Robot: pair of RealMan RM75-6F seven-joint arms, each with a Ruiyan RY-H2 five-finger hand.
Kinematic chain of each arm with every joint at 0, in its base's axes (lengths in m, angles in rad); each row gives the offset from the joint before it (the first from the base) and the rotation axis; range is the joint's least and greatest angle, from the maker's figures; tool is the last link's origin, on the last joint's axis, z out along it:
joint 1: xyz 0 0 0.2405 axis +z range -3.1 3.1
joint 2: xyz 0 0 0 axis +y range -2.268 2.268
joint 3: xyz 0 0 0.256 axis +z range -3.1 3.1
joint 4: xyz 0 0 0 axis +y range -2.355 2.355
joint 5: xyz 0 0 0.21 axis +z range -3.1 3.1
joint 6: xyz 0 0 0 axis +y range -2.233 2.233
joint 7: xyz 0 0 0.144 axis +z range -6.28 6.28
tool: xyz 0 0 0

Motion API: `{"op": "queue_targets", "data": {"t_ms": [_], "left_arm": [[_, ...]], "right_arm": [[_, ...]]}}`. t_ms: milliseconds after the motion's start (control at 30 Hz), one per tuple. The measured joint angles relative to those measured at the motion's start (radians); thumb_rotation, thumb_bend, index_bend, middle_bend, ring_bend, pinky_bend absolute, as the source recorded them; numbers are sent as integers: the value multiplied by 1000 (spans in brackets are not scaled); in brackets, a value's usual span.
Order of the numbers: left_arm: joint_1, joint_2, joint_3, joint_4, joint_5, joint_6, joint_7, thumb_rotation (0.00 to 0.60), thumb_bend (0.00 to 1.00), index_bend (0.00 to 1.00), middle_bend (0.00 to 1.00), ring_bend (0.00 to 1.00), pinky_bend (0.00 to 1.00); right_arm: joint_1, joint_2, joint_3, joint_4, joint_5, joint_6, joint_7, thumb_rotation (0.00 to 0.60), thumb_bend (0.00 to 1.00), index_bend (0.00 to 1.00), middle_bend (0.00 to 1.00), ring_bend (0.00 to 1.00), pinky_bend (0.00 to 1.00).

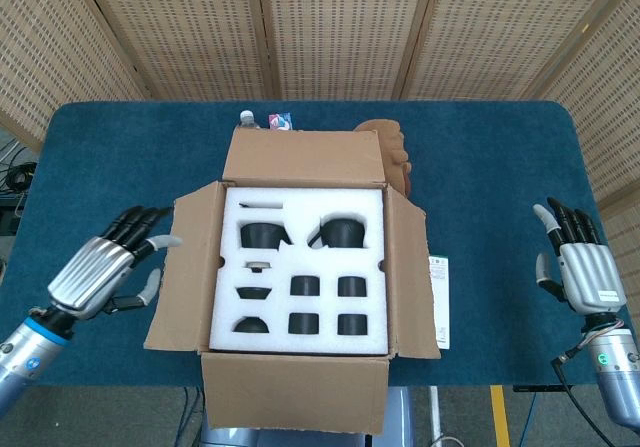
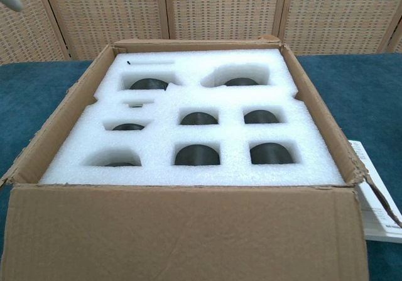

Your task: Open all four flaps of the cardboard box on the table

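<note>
1. The cardboard box (image 1: 300, 257) sits at the centre of the blue counter (image 1: 480, 167), all four flaps folded outward — the far flap (image 1: 303, 157) at 12 o'clock, the near flap (image 1: 295, 395) at 6 o'clock hanging over the counter's front edge, the side flaps at 9 and 3 o'clock.
2. Inside, a white foam insert (image 2: 195, 121) fills the box, its cut-out pockets holding dark rounded pieces (image 2: 197, 154).
3. At about 8 o'clock from the box, the left robot hand (image 1: 105, 267) hovers just beside the left flap (image 1: 180, 267), fingers spread and holding nothing.
4. At roughly 4 o'clock, well apart from the box, the right robot hand (image 1: 580, 267) is held level near the counter's right edge — fingers extended, empty.
5. A white printed sheet (image 1: 439, 302) lies just beside the right flap; a brown object (image 1: 396, 152) and a bottle cap (image 1: 247, 118) show behind the far flap.
</note>
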State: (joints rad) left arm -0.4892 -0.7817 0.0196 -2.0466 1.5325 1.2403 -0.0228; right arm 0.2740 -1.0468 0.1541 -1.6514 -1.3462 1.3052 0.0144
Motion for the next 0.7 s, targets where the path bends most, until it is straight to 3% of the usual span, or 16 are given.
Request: {"op": "queue_targets", "data": {"t_ms": [167,300,700], "left_arm": [[122,-70,-10,46,-113,137,106,163,460,215,0,0,0],[182,-138,-15,99,-142,210,159,169,406,211,0,0,0],[289,-239,-30,177,-166,323,211,173,404,210,0,0,0]], "right_arm": [[-8,-10,-1,8,1,16,-24,600,724,16,0,0,0],[-15,-18,-3,11,5,27,-48,600,724,16,0,0,0],[-31,-33,-14,1,-7,50,-88,600,724,16,0,0,0]]}}
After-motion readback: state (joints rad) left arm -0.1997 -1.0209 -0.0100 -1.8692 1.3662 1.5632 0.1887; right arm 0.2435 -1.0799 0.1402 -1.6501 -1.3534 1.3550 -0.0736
